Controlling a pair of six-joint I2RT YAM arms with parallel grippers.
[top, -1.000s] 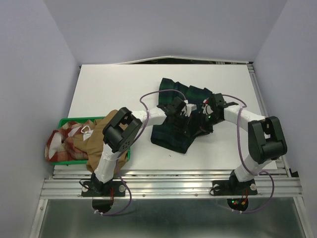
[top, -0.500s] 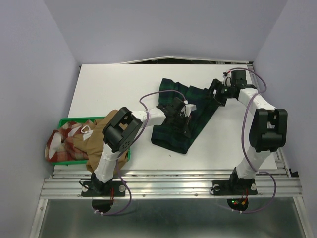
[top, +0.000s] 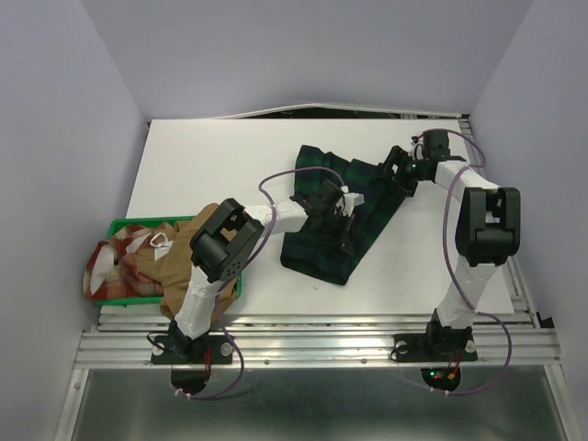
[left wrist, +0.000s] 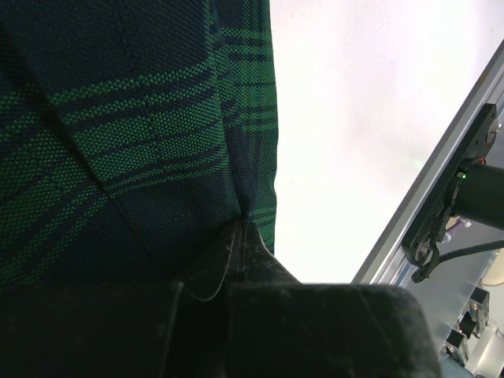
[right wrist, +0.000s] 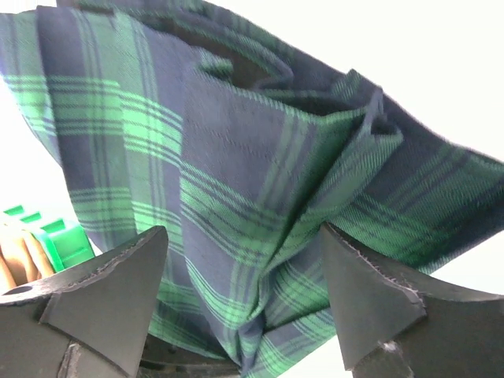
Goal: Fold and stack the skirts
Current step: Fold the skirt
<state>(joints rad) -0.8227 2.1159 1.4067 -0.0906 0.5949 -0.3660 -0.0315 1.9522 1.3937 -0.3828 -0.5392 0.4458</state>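
Where the tabletop meets its near left edge, a green tray (top: pixel 129 221) holds the checked skirt (top: pixel 118 262) — the tan skirt (top: pixel 184 253) drapes over its right rim. The tartan skirt (top: pixel 322 248) lies right of centre.

Left wrist: the left gripper (left wrist: pixel 236 236) is clenched on a tartan fold.

Right wrist: the right gripper (right wrist: pixel 244 268) stands released — jaws wide, with bunched tartan seen between them, ungripped.

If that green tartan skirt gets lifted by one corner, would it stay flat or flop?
Probably flop: the tartan skirt bunches into soft folds. It would likely sag from wherever it is held; the left gripper pinches only a narrow ridge. Its coarse weave looks unlikely to slip.
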